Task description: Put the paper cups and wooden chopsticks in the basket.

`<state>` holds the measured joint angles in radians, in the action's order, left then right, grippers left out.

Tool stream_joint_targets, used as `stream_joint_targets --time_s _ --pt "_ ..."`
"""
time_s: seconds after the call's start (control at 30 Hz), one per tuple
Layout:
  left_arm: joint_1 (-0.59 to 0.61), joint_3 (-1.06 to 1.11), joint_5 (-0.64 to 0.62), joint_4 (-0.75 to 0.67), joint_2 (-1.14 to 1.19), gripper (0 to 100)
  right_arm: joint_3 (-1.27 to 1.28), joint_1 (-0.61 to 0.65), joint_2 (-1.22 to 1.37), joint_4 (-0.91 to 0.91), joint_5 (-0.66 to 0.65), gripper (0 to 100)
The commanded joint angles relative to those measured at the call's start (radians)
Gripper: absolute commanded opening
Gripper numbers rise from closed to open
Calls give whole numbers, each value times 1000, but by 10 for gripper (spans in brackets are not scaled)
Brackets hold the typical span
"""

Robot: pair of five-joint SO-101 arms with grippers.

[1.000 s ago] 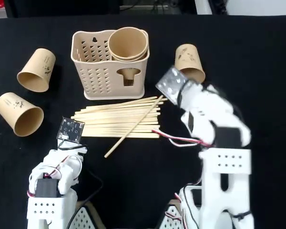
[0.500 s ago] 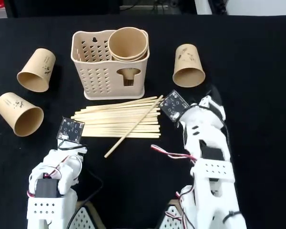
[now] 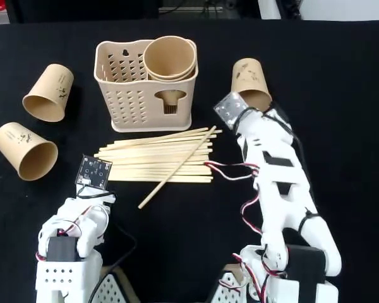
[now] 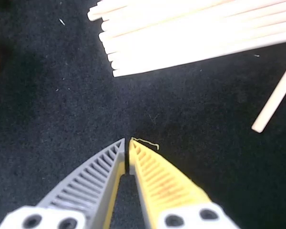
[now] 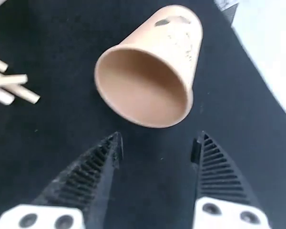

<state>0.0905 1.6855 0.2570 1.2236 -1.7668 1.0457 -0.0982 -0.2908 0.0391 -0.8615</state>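
A beige basket point(image 3: 134, 101) holds nested paper cups point(image 3: 170, 57) in its right compartment. Just right of it a paper cup point(image 3: 251, 81) lies on its side, mouth toward my right gripper point(image 5: 157, 140), which is open with its fingertips a short way in front of the cup's point(image 5: 148, 81) rim. Two more paper cups point(image 3: 49, 92) point(image 3: 25, 150) lie on their sides at the left. In front of the basket is a pile of wooden chopsticks point(image 3: 158, 158), with one chopstick point(image 3: 177, 167) lying slantwise across it. My left gripper point(image 4: 127, 142) is shut and empty over black cloth, near the chopsticks' point(image 4: 190, 38) ends.
The black table cloth point(image 3: 341, 126) has free room to the right and along the front. The left arm's base point(image 3: 63, 265) and right arm's base point(image 3: 284, 278) stand at the front edge. Loose wires point(image 3: 230, 169) from the right arm hang close to the chopsticks' right ends.
The right arm drew back toward its base, then stretched out again to the cup on the right of the basket. The left arm and all objects stayed put.
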Motion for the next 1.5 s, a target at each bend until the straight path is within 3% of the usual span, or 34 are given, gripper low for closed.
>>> stream_joint_targets --time_s 0.0,0.2,0.57,0.77,0.9,1.23,1.47 --pt "-4 16 -2 -5 -11 30 -61 -15 5 -68 9 243" --pt "-4 16 -2 -5 -11 30 -120 -12 58 -153 9 243" --pt "-4 16 -2 -6 -11 30 -418 -15 446 -158 44 243" --pt "-4 16 -2 -6 -11 30 -493 -28 527 -158 48 208" --pt "-4 16 -2 -6 -11 30 -519 -66 524 -158 133 6" --pt "-4 16 -2 -8 -11 30 -458 -72 394 -71 184 11" --pt "-4 16 -2 -8 -11 30 -467 -81 189 230 241 11"
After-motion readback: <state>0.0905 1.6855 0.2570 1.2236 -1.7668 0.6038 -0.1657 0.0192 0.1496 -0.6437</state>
